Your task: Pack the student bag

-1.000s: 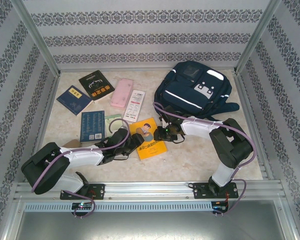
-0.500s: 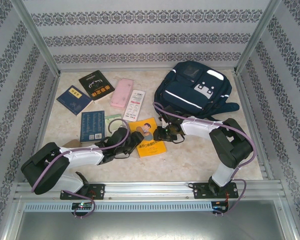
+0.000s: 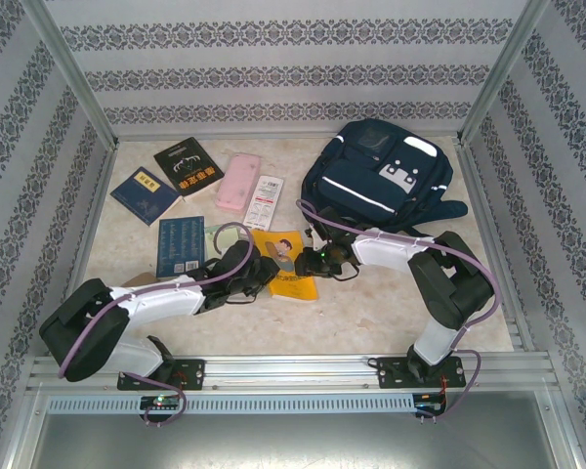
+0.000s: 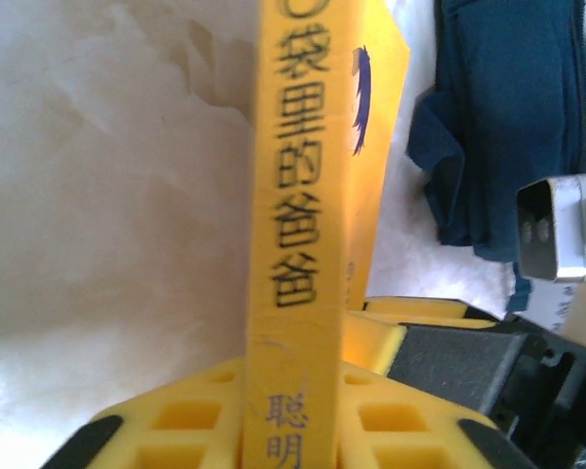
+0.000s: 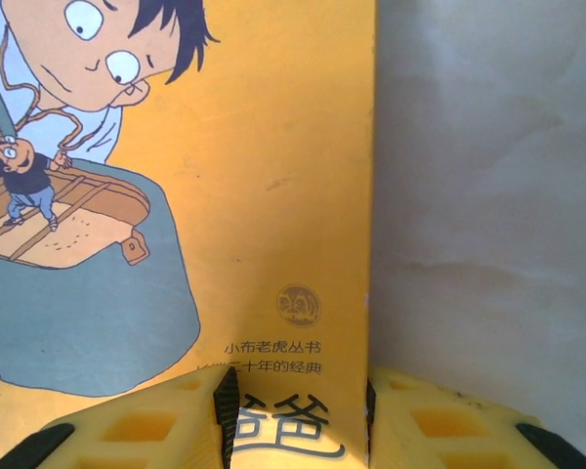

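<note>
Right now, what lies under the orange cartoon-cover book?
Pale marbled tabletop shows around the orange cartoon-cover book; whatever lies directly beneath is hidden by it.

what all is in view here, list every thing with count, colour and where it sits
student bag: 1, dark navy with white stripes, far right of the table
yellow book: 1, yellow with a cartoon cover, centre, between the two grippers
black book: 1, black, far left
small navy book: 1, navy, just left of the black book
blue book: 1, blue, left side by the left arm
pale green item: 1, beside the blue book, partly hidden
pink case: 1, pink, far centre
white booklet: 1, white, beside the pink case
table: 1, pale marbled
left gripper: 1, yellow fingers, shut on the yellow book's spine
right gripper: 1, yellow fingers, astride the yellow book's cover edge, grip unclear
</note>
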Motion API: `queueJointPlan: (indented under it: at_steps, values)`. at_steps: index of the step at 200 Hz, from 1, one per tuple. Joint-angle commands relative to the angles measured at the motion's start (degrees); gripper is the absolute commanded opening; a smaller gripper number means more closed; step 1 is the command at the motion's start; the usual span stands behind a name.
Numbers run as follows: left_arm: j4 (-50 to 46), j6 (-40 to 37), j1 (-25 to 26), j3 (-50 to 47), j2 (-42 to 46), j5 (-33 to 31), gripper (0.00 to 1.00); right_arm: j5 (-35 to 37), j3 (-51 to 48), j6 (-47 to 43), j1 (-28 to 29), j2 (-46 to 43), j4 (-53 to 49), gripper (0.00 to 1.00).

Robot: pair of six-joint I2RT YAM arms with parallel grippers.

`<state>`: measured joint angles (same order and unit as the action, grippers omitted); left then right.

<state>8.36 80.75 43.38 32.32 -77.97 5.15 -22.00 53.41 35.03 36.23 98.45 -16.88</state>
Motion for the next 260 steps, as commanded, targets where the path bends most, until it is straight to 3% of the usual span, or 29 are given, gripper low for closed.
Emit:
queueJointPlan:
  at_steps: [1, 20, 51, 80, 99, 149, 187, 227, 260]
  values:
    - [-3.3, -2.6, -0.1, 4.5, 2.8, -0.5, 0.11, -1.4, 1.3, -1.1, 0.6, -1.3, -1.5, 0.41]
    - [-9.3, -5.9, -0.1, 8.2, 3.9, -1.5, 0.00, 3.0, 4.1, -3.8, 0.5, -4.1, -5.4, 0.45]
    - [-17.0, -11.5, -0.2, 14.2, 5.4, -3.3, 0.00, 14.2, 9.6, -9.4, -0.9, -8.5, -10.3, 0.50]
    - [-22.7, -16.6, -0.4, 19.9, 5.6, -4.1, 0.00, 24.7, 12.3, -14.5, -4.3, -10.2, -9.1, 0.49]
    - [-25.9, -20.5, -0.5, 23.7, 5.5, -4.6, 0.00, 26.8, 15.2, -19.6, -7.6, -8.1, -8.4, 0.48]
    - [-29.3, -27.8, -1.8, 29.2, 5.0, -2.7, 0.00, 26.1, 29.9, -28.1, -16.6, 4.5, -18.1, 0.51]
    - [-28.6, -29.8, -5.2, 28.9, 4.8, 2.6, 0.00, 30.2, 35.7, -36.1, -16.9, 12.3, -22.7, 0.59]
    - [-28.8, -32.1, -9.0, 28.8, 5.7, 7.5, 0.00, 32.7, 34.8, -40.4, -16.8, 15.4, -23.2, 0.62]
    - [-29.4, -33.1, -10.4, 28.8, 5.2, 10.6, 0.00, 39.9, 35.8, -41.5, -15.9, 19.5, -22.8, 0.61]
